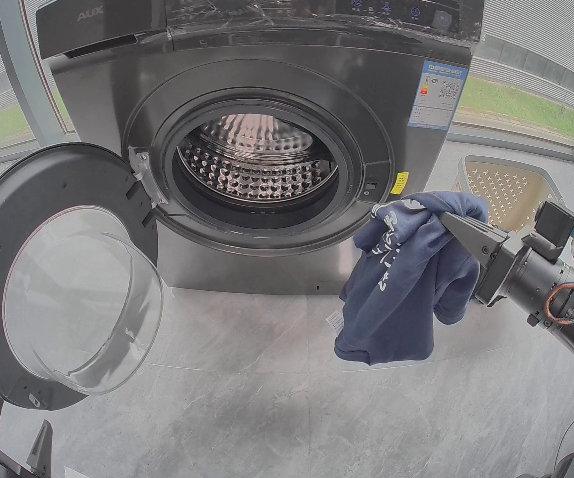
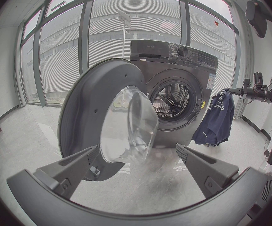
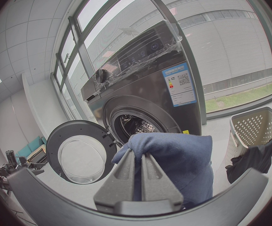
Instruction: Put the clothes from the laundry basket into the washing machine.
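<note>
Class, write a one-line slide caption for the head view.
Right gripper holds a navy garment before the washing machine, its door swung open; the laundry basket stands beside the machine.

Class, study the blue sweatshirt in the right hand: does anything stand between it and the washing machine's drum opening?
Nothing visible does. The door is swung wide to the robot's left, the drum opening is unblocked, and the sweatshirt hangs from the right hand just right of the opening.

floor (image 1: 254, 399): grey marbled tiles | standing on it: washing machine (image 1: 101, 94), laundry basket (image 1: 509, 194) just beside
</note>
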### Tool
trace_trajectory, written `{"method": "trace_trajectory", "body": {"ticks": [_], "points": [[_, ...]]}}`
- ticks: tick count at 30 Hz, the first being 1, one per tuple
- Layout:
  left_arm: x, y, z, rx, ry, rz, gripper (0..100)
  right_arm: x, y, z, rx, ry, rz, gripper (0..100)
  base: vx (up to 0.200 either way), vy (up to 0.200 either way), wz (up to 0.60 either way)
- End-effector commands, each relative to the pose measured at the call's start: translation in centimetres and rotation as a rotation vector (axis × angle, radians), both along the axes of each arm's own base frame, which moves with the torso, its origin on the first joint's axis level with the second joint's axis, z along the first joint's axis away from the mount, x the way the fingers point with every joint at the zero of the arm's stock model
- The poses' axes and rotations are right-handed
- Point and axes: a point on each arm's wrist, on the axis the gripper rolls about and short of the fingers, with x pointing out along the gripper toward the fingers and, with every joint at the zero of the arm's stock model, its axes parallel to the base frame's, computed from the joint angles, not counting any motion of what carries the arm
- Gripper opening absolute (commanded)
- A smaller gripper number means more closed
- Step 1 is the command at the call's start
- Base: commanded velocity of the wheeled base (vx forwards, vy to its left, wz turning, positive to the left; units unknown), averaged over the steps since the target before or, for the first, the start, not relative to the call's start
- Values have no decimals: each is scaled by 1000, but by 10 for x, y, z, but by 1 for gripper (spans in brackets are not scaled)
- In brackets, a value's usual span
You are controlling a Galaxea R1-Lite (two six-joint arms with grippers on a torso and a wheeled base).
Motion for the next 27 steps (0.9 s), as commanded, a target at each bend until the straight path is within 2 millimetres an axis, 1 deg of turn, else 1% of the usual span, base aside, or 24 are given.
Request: {"method": "trace_trajectory", "body": {"ticks": [1, 12, 18, 27], "points": [[0, 0, -5, 0, -2, 0, 100, 0, 0, 0, -1, 1, 0, 0, 0, 0, 0], [0, 0, -5, 0, 0, 0, 100, 0, 0, -2, -5, 7, 0, 0, 0, 0, 0], [0, 0, -5, 0, 0, 0, 100, 0, 0, -3, -6, 8, 0, 0, -200, 0, 0], [0, 0, -5, 0, 0, 0, 100, 1, 1, -4, -8, 13, 2, 0, 0, 0, 0]]}}
